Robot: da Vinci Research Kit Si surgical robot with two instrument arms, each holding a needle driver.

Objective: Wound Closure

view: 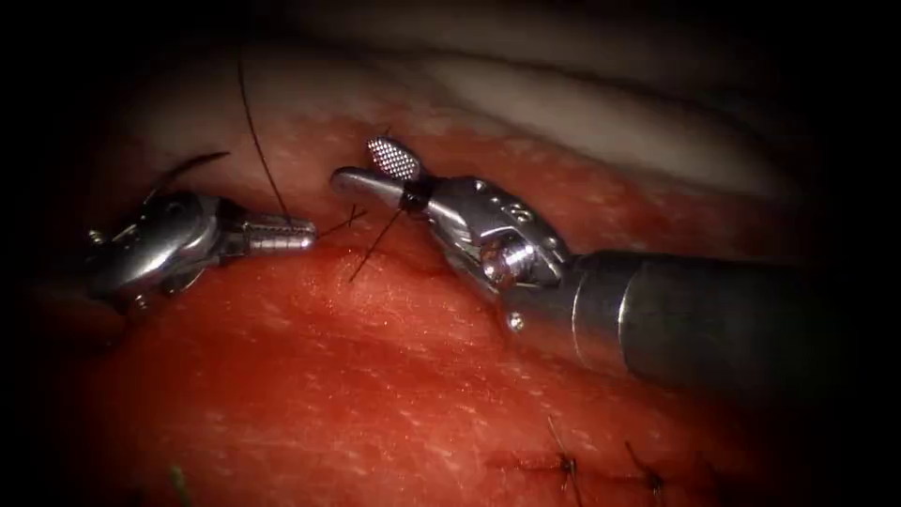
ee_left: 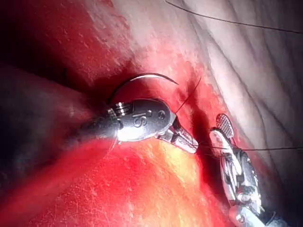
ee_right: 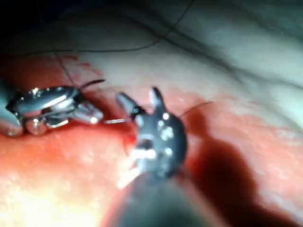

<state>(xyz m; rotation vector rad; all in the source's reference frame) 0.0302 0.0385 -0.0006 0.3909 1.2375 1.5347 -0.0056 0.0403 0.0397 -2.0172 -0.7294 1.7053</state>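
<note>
We see the left tool (view: 282, 233) with jaws pressed together, pinching the thread (view: 266, 169) just left of the cut (view: 375, 246), apparently to hold the strand taut. The right tool (view: 375, 169) has jaws spread, a strand crossing at their hinge, holding nothing. The needle (view: 188, 166) curves behind the left tool's wrist, free of the tissue (view: 328, 376). Open tissue lies below; finished stitches (view: 566, 463) sit well apart.

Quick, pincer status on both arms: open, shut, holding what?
Left pincer: shut on the thread.
Right pincer: open, holding nothing; thread runs through between its jaws.
</note>
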